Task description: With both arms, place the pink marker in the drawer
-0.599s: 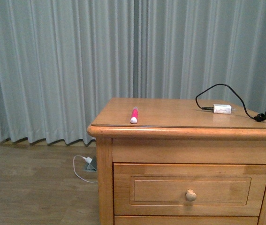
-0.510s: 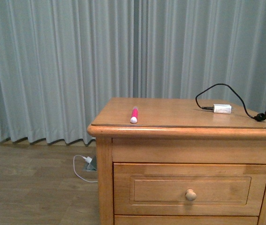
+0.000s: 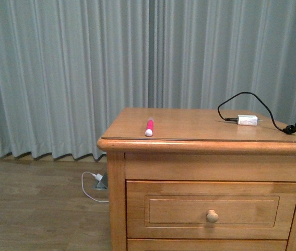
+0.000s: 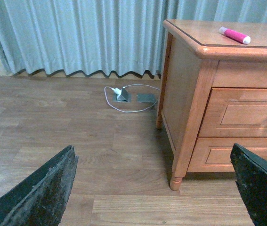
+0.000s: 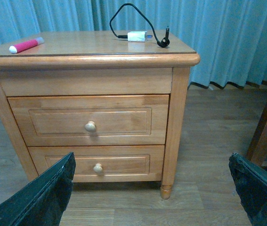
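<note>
Both empty and gaping wide, seemingly readied — left gripper [image 4: 152, 155], right gripper [image 5: 152, 160]; pink marker [image 3: 149, 127] awaits near the tabletop [image 3: 200, 124]'s front-left corner, drawer [image 3: 213, 210] shut.

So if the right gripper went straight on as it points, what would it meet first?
Probably the closed front of the drawer, beside its knob; the right gripper is open and nothing shows in between. Depth is unclear.
</note>
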Motion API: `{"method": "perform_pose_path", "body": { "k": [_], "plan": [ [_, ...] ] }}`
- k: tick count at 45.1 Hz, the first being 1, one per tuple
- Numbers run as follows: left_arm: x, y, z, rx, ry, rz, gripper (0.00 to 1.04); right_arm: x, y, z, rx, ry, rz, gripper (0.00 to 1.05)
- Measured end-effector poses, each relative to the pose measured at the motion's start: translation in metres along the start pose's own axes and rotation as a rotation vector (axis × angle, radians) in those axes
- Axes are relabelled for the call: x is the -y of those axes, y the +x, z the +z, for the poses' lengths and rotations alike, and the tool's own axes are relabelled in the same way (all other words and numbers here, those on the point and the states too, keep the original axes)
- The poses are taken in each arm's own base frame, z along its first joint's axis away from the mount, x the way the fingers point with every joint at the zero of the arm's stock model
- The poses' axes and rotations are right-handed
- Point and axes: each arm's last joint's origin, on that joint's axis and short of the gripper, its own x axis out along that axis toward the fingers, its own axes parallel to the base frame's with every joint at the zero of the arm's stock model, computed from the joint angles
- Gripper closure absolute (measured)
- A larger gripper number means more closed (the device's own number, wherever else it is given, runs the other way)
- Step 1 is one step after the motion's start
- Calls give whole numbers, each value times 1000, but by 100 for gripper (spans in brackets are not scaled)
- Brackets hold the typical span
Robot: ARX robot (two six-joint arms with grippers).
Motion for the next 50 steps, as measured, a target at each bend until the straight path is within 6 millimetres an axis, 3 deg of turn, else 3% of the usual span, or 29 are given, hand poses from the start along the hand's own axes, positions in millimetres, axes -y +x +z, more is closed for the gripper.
{"method": "perform_pose_path", "body": {
  "k": [19,23,27,39,50],
  "plan": [
    [0,0,0,0,0,0,6,0,0,0,-3,0,-2,8],
    [0,0,0,0,0,0,6,-1,2,0,-199,28,-30,8],
    [0,0,0,0,0,0,6,-3,11,1,-281,29,-15,8],
    [0,0,0,0,0,0,6,-22,67,26,-316,13,81,8],
    [0,0,0,0,0,0,6,-53,141,18,-401,-20,130,8]
  ]
}}
